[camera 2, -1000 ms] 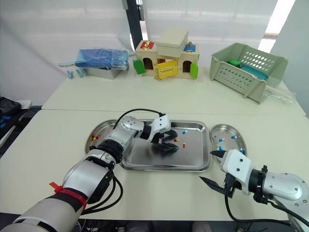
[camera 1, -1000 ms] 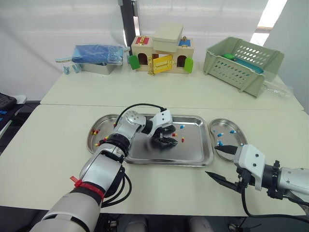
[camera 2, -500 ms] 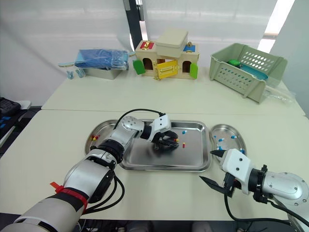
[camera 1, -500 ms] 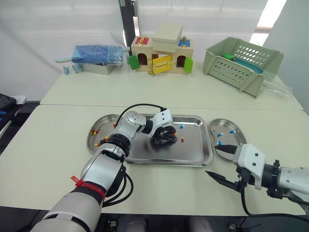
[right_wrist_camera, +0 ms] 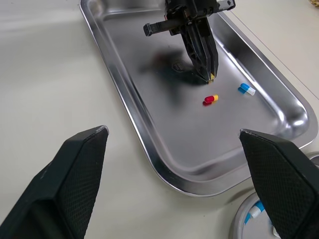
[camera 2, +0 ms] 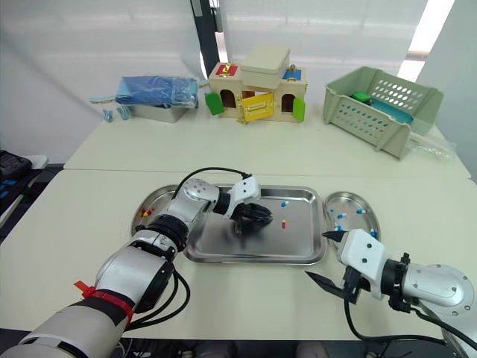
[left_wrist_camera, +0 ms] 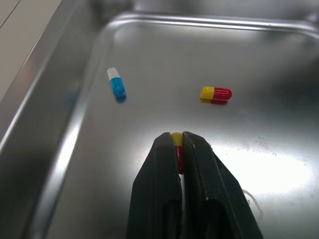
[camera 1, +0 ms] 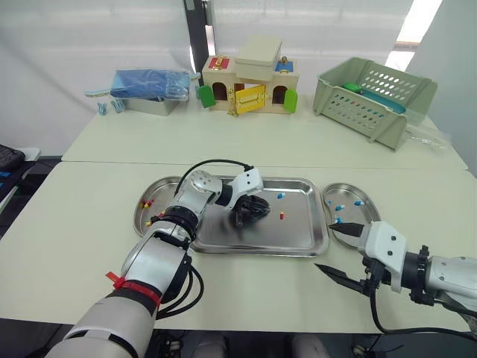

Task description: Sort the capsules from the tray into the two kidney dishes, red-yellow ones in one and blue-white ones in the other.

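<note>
My left gripper (left_wrist_camera: 176, 137) is shut on a red-yellow capsule (left_wrist_camera: 177, 149), held just above the steel tray (camera 1: 261, 250). Beyond its tips, a second red-yellow capsule (left_wrist_camera: 216, 93) and a blue-white capsule (left_wrist_camera: 116, 82) lie on the tray floor. The left kidney dish (camera 1: 146, 217) holds red-yellow capsules, and the right kidney dish (camera 1: 363, 212) holds blue-white ones. My right gripper (camera 1: 325, 246) stands open over the table, just off the tray's front right corner and in front of the right dish, with nothing between its fingers.
At the back of the far table stand a wooden toy house (camera 1: 250, 78), a green basket (camera 1: 373, 93) and a metal box with a blue bag (camera 1: 149, 89). A seam runs between the two tables behind the tray.
My left gripper has closed on a red-yellow capsule in the tray and drawn slightly left with it. The right arm has stayed put.
</note>
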Motion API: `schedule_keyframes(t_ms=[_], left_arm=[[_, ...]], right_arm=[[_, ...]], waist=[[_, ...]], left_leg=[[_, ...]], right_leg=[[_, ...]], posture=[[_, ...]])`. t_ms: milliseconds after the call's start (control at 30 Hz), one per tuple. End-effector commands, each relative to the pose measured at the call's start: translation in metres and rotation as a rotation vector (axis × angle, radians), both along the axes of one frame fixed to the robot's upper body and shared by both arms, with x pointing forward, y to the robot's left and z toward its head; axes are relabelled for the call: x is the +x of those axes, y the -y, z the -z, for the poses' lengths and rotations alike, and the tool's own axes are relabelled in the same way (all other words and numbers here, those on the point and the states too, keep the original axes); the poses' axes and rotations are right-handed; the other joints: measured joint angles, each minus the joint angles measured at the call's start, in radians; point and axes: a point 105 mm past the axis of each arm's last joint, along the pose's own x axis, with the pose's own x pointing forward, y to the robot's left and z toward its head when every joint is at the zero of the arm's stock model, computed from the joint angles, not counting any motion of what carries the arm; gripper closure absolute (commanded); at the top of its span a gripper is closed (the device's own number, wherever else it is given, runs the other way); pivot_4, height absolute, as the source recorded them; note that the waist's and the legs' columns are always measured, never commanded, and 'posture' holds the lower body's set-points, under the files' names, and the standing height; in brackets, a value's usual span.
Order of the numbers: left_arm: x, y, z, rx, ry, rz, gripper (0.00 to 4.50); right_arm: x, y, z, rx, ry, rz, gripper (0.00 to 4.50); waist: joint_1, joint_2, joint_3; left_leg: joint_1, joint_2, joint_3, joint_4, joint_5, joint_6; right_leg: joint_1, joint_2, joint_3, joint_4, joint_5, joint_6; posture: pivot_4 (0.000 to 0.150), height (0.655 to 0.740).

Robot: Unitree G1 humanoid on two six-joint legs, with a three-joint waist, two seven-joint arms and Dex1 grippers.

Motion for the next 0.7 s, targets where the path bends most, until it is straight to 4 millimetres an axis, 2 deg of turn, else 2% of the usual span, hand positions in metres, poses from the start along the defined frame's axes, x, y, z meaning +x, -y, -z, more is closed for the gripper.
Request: schedule_keyframes(t_ms=[33,133,200,267,300,400,500,667,700], left_arm=[[0.002,0.0,-0.029,-0.102,0.053,0.008,4.49],[-0.004,-0.007,-0.06,-0.194,0.111,0.014,4.49],[-0.013,-0.017,-0.073,-0.233,0.142,-0.014,4.49],[-0.021,-0.034,-0.081,-0.248,0.17,-0.079,4.49],[-0.025,-0.049,-0.084,-0.252,0.182,-0.139,4.49],[-0.032,-0.082,-0.085,-0.244,0.197,-0.284,4.49],[-0.034,-0.131,-0.082,-0.238,0.199,-0.502,4.49],[-0.039,-0.186,-0.072,-0.201,0.212,-0.722,4.49],[-0.04,-0.193,-0.071,-0.199,0.212,-0.748,4.49]], right_arm=[[-0.001,-0.004,-0.007,0.004,0.035,-0.02,0.06],[-0.003,-0.005,-0.006,0.006,0.027,-0.027,0.06],[-0.004,-0.005,-0.006,0.007,0.022,-0.029,0.06],[-0.006,-0.004,-0.005,0.008,0.015,-0.029,0.06],[-0.007,-0.002,-0.005,0.008,0.011,-0.027,0.06],[-0.01,0.002,-0.005,0.004,0.002,-0.023,0.06],[-0.015,0.005,-0.001,-0.002,-0.019,-0.031,0.06],[-0.013,0.006,-0.002,-0.004,-0.017,-0.034,0.06],[-0.013,0.006,-0.002,-0.004,-0.016,-0.035,0.06]], waist=[[0.0,0.0,0.0],[-0.002,0.0,0.0],[-0.004,0.0,0.0],[-0.005,0.001,0.0],[-0.007,0.001,0.0],[-0.007,0.001,-0.001],[-0.002,0.001,-0.001],[0.002,0.001,-0.001],[0.003,0.001,-0.001]], left_leg=[[0.0,0.0,0.0,0.0,0.0,0.0],[-0.001,0.0,0.0,0.0,0.0,0.0],[-0.001,0.0,-0.001,0.0,0.0,0.0],[0.0,0.001,0.0,0.0,0.0,0.0],[0.0,0.001,-0.001,0.0,0.0,0.0],[0.001,0.001,-0.001,-0.001,0.0,0.0],[0.001,0.001,-0.001,0.0,0.0,0.0],[0.001,0.001,-0.001,0.0,0.0,0.0],[0.001,0.001,-0.001,0.0,0.0,0.0]], right_leg=[[0.0,0.0,0.0,0.0,0.0,0.0],[-0.001,0.0,0.0,0.0,0.0,0.0],[-0.001,0.0,0.0,0.0,0.0,0.0],[-0.001,0.0,0.0,0.0,0.0,0.0],[0.0,0.0,0.0,0.0,0.0,0.0],[0.0,0.0,0.001,0.0,0.0,0.0],[0.001,0.0,0.001,0.0,0.0,0.0],[0.001,0.0,0.001,0.0,0.0,0.0],[0.001,0.0,0.001,-0.001,0.0,0.0]], posture=[[0.15,0.74],[0.15,0.74],[0.15,0.74],[0.15,0.74],[0.15,0.74],[0.15,0.74],[0.15,0.74],[0.15,0.74],[0.15,0.74]])
